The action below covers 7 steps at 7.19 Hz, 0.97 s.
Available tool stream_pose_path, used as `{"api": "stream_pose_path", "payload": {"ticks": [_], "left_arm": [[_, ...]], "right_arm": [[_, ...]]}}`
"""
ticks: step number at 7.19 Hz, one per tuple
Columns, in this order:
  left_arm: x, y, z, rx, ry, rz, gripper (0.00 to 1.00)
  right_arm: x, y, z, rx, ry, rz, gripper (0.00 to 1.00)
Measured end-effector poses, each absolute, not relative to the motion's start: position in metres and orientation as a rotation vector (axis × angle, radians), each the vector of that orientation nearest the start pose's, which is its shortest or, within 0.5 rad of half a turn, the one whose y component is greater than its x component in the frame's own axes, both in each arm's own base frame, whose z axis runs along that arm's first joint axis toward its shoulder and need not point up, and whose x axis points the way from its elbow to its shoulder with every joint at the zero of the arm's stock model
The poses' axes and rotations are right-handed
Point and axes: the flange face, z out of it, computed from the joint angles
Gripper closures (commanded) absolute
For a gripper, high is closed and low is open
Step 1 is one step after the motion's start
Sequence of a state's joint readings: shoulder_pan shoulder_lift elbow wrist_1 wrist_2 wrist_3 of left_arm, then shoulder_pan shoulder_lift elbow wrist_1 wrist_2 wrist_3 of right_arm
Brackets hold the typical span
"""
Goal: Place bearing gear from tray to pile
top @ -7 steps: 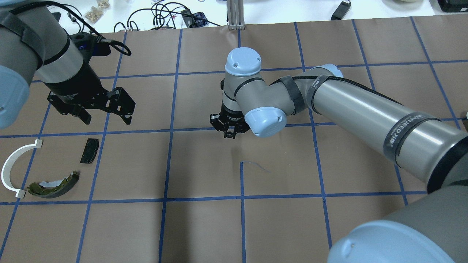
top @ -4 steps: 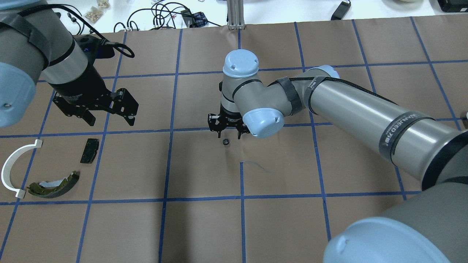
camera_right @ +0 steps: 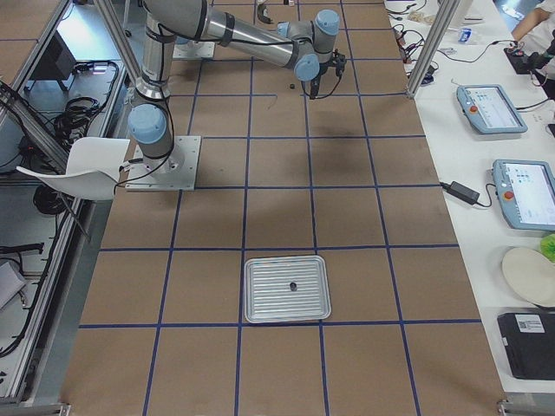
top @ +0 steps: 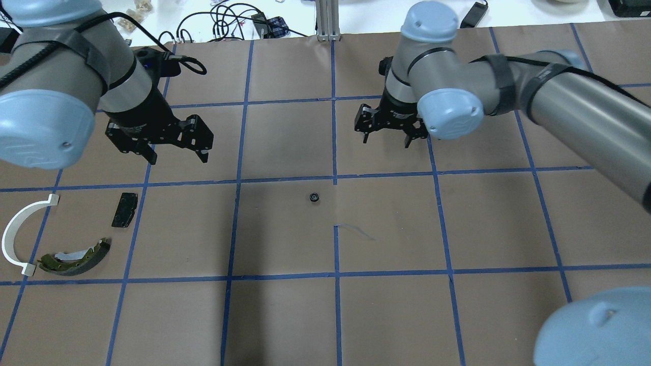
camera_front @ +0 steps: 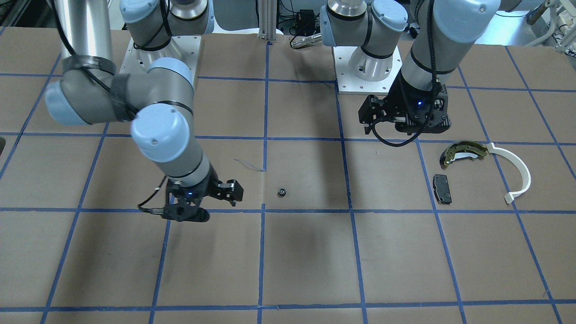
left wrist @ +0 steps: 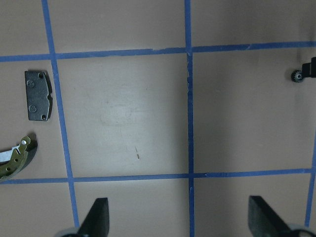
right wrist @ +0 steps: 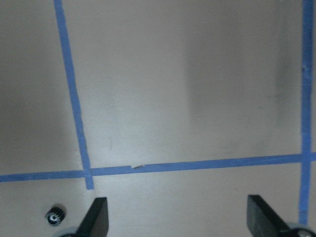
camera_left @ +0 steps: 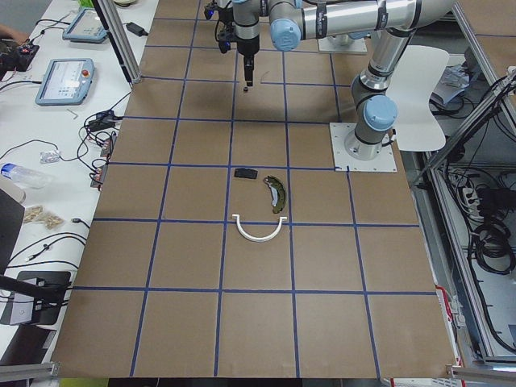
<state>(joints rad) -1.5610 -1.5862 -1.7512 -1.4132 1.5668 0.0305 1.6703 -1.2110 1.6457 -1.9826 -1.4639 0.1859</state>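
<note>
The bearing gear [top: 314,197] is a small black toothed ring lying alone on the brown table near its middle; it also shows in the front view [camera_front: 281,192] and in both wrist views [left wrist: 297,75] [right wrist: 54,216]. My right gripper [top: 386,142] is open and empty, hovering beyond and to the right of the gear. My left gripper [top: 178,157] is open and empty, above the table to the gear's left. The pile lies at the left: a black pad [top: 124,209], an olive-yellow brake shoe [top: 76,256] and a white arc [top: 20,234].
A metal tray [camera_right: 260,269] with one small dark part in it sits far off toward the robot's right end of the table. A thin thread [top: 356,231] lies near the gear. Cables [top: 229,23] and an aluminium post [top: 328,20] stand at the far edge.
My right gripper opened, left the gear on the table, then rose and moved away to the far right. My left gripper shifted right, toward the table's middle.
</note>
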Motion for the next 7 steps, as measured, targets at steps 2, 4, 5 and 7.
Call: {"api": "stream_pose_path", "payload": {"ticks": [2,4,5,7], "left_arm": [[-0.178,-0.504,0.366,0.128,3.147,0.083,0.00],[-0.234,-0.511,0.323,0.238,3.139,0.079,0.00],[-0.256,-0.514,0.299,0.262,3.136,0.076,0.00],[-0.285,-0.518,0.256,0.289,3.131,0.089,0.00]], "right_arm": [[0.107,-0.585,0.332,0.024,3.118,0.073,0.00],[-0.006,-0.569,0.368,-0.040,3.143,0.104,0.00],[-0.065,-0.560,0.376,-0.094,3.151,0.110,0.00],[-0.187,-0.534,0.378,-0.277,3.134,0.093,0.00]]}}
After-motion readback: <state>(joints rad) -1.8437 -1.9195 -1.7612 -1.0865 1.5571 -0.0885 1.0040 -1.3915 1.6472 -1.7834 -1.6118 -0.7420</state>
